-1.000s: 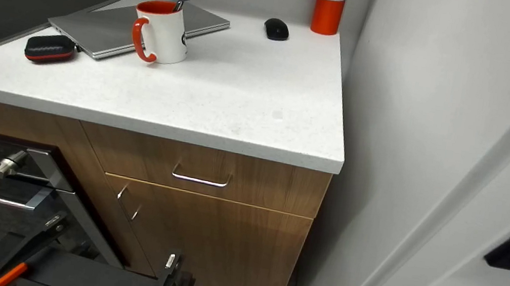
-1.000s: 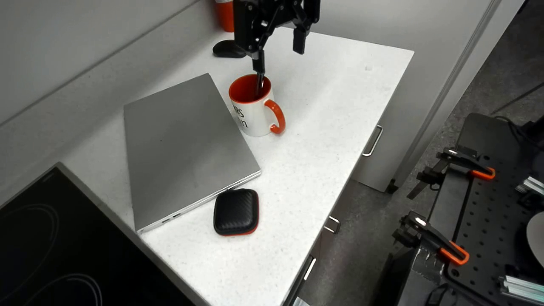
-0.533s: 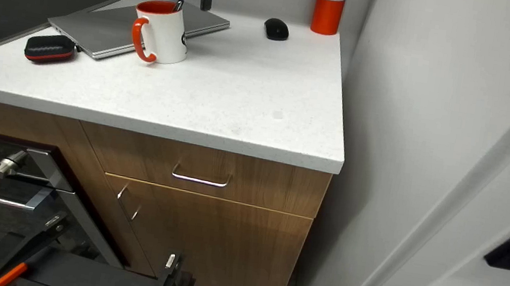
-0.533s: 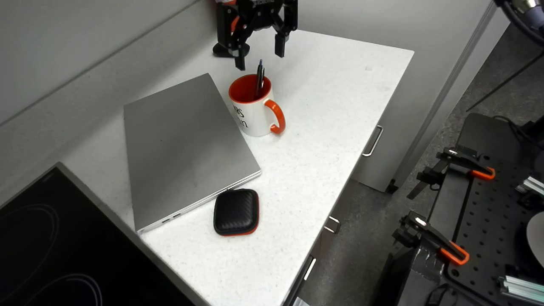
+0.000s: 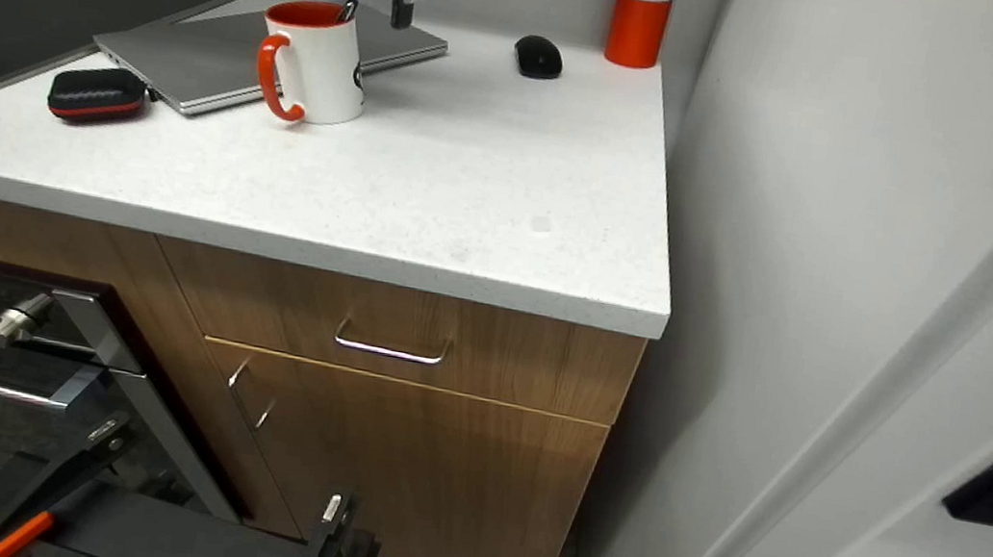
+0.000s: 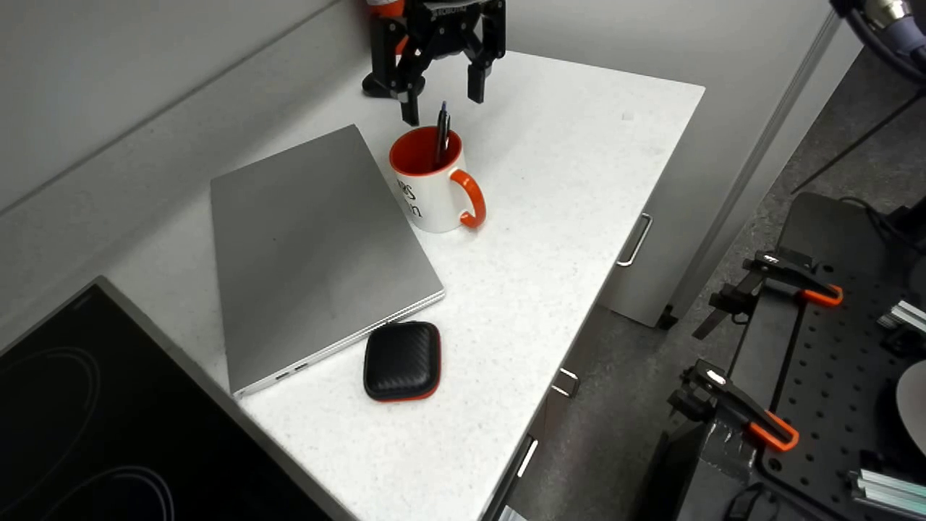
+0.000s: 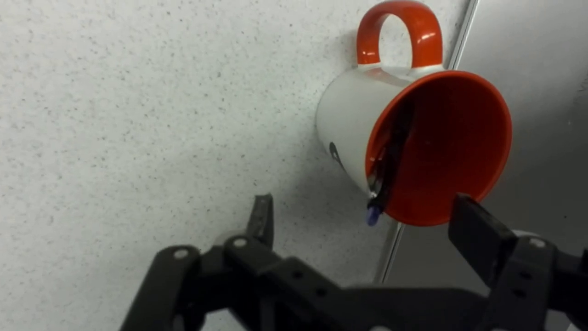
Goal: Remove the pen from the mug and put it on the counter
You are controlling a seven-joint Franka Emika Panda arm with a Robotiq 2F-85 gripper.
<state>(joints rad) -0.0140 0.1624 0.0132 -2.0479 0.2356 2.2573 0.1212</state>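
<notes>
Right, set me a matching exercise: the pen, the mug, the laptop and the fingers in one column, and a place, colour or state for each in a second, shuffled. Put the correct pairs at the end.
Things
1. pen
2. mug
3. laptop
4. fingers

Descriptions
A. spread apart, gripping nothing
B. grey and closed, lying on the counter
C. leaning inside the mug, top end sticking out
D. white outside, with a red-orange handle and inside

Pairs: 1-C, 2-D, 3-B, 4-A
</notes>
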